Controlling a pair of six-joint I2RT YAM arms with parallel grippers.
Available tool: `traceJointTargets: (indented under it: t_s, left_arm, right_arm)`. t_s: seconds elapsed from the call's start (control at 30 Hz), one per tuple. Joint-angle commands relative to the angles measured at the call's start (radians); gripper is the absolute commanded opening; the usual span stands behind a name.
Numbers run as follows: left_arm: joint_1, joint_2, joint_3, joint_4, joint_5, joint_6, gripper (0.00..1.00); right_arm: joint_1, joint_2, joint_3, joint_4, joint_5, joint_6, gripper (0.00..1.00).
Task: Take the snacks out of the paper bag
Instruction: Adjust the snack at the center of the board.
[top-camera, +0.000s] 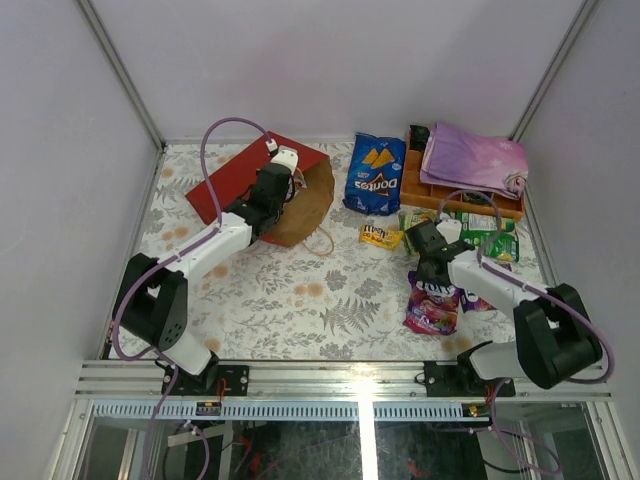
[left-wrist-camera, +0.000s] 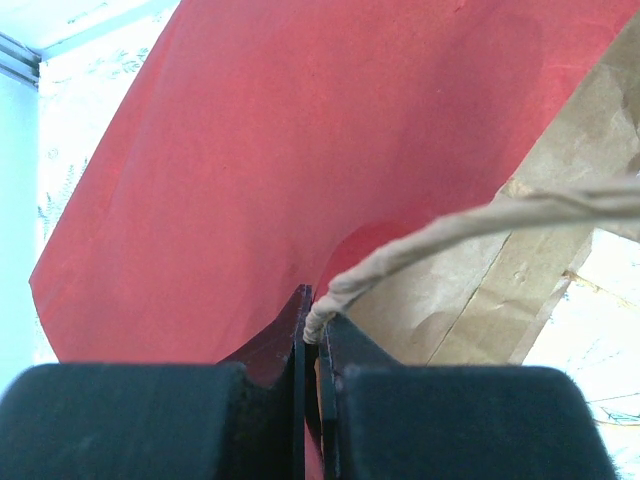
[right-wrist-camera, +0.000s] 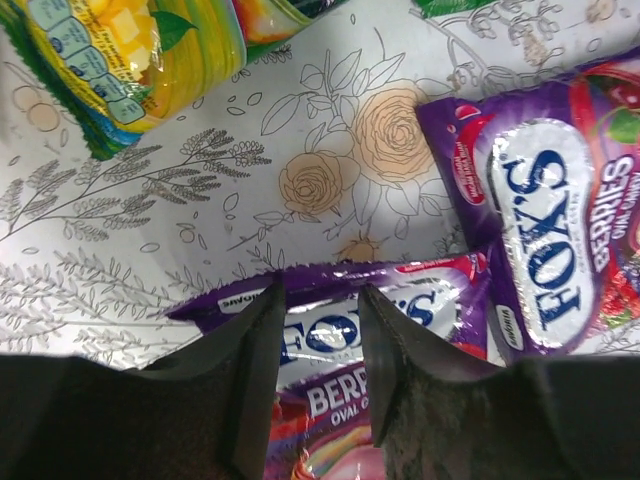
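Pinching with my left pincer (left-wrist-camera: 312, 300): the jaws are closed flat on the lip of the paper bag (left-wrist-camera: 300, 150), and its string handle (left-wrist-camera: 480, 225) is caught in the same bite.

Why hang on to the lip at all?

I reckon it props the mouth up. On the overhead camera the bag lies on its side at the far left of the tabletop (top-camera: 300, 300), brown inside turned toward the middle. A lifted lip leaves the other arm a way in. Whether anything is inside, no camera shows me.

And your right pincer (right-wrist-camera: 320, 292)?

Jaws apart, partway, straddling the top edge of a purple Fox's Berries packet (right-wrist-camera: 330, 335) that lies flat on the right side of the tabletop. Nothing looks squeezed between them, so I call it unloaded. A second purple Fox's packet (right-wrist-camera: 560, 240) sits just beside; touching or overlapping, I cannot tell.

Where are the other snacks?

Out of the bag, on the right half. A blue Doritos bag (top-camera: 375, 175) lies near the back with a small yellow pack (top-camera: 380, 236) in front of it. Green packs (top-camera: 485, 225) sit next to the orange wooden tray (top-camera: 412, 185), which carries the folded purple cloth (top-camera: 470, 155). I judge that side serves as the drop zone because it is well apart from the bag's mouth, so my left arm's hold goes undisturbed.
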Motion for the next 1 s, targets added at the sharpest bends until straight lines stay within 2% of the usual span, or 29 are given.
traceJointTargets:
  t_s: [0.0,0.33,0.57,0.67,0.83,0.97]
  left_arm:
    - [0.002,0.016,0.025,0.006,-0.039,-0.003,0.00]
    - [0.001,0.018,0.024,0.007,-0.040,-0.004,0.00]
    - [0.001,0.024,0.026,0.008,-0.042,-0.001,0.00]
    - [0.001,0.025,0.026,0.008,-0.043,-0.002,0.00]
    - [0.000,0.031,0.029,0.008,-0.044,-0.002,0.00]
    - [0.001,0.033,0.030,0.004,-0.044,-0.003,0.00]
  right_arm:
    - [-0.013,0.076,-0.010,0.082,0.012,0.018,0.40]
    - [-0.017,0.206,0.006,0.217,-0.157,-0.021,0.25]
    - [-0.017,0.242,0.059,0.258,-0.270,-0.107,0.22]
    - [-0.018,0.206,0.076,0.235,-0.286,-0.129,0.24]
    - [-0.018,0.037,0.086,0.178,-0.254,-0.164,0.37]
    - [-0.017,-0.066,0.091,0.103,-0.252,-0.167,0.37]
